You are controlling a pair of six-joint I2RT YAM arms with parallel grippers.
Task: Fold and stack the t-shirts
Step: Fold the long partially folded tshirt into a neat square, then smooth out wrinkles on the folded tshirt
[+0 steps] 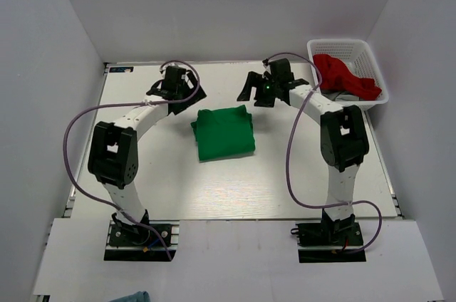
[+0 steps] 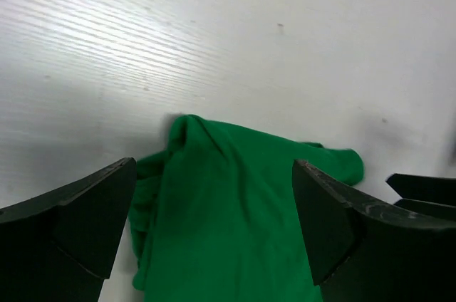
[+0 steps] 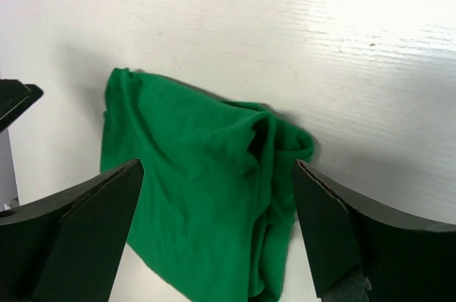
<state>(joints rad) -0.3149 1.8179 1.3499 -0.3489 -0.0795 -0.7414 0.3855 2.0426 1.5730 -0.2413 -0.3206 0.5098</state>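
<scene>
Landmark: the green shirt (image 1: pixel 224 132); it lies folded into a compact, roughly square pad near the middle of the table (image 1: pixel 249 188), slightly wider across than it is deep, with a rumpled fold along one edge.

Left gripper (image 1: pixel 178 90): just beyond the far-left corner of the green shirt; jaws spread wide, nothing between them; in the left wrist view both fingers (image 2: pixel 78 224) frame the cloth without touching it.

Right gripper (image 1: pixel 260 88): just beyond the far-right corner of the green shirt; jaws likewise spread wide and empty; its fingers (image 3: pixel 85 231) stand clear above the cloth.

Red shirt (image 1: pixel 342 74): unfolded, heaped in the white basket (image 1: pixel 340 41), which sits to the far right of the green shirt, well apart from it, at the table's far-right corner; the heap runs slantwise along the basket from far-left to near-right, part of it draped toward the near rim.

Governing relation: from the green shirt, the red shirt lies rightward and slightly farther back; the right gripper stands between the two, near the basket's left wall; the left gripper is on the opposite side of the green shirt and well apart from the basket.

Judgement: the green shirt appears folded; the step in hand is probably still handling it, with both grippers; for the red shirt, the right arm is the nearer one; approach from above, over the left rim, toward the highest part of the heap.
</scene>
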